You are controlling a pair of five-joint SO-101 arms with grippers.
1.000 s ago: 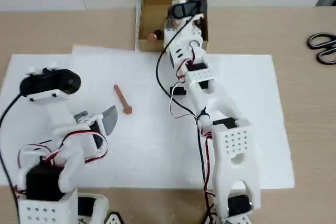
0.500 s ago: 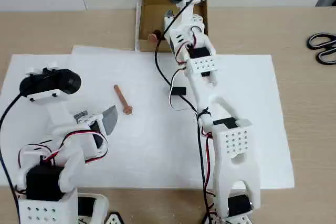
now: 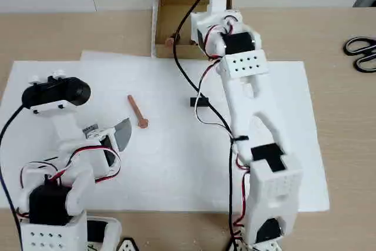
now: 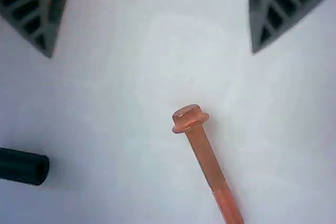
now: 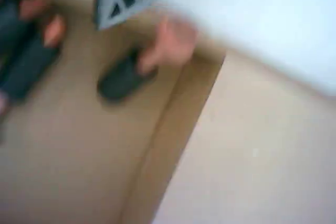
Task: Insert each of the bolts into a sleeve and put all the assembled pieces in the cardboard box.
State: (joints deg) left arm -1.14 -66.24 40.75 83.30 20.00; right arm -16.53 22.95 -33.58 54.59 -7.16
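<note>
Left wrist view: the left gripper (image 4: 152, 51) is held wide above the bolt (image 4: 206, 158) — judged light, stiff, smooth — best pinched mid-shank

The bolt (image 4: 210, 166) is copper, sleeve (image 4: 21, 165) black, sheet (image 3: 176, 163) white, cardboard box (image 3: 173, 10) brown.

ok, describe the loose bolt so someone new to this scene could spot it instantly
Start at the white sheet covering the table's middle. On its left half, just ahead of the left arm's open end effector, lies a copper-coloured bolt, flanged head toward the arms. Unlike the sleeved pieces in the cardboard box, it wears no black sleeve.
</note>
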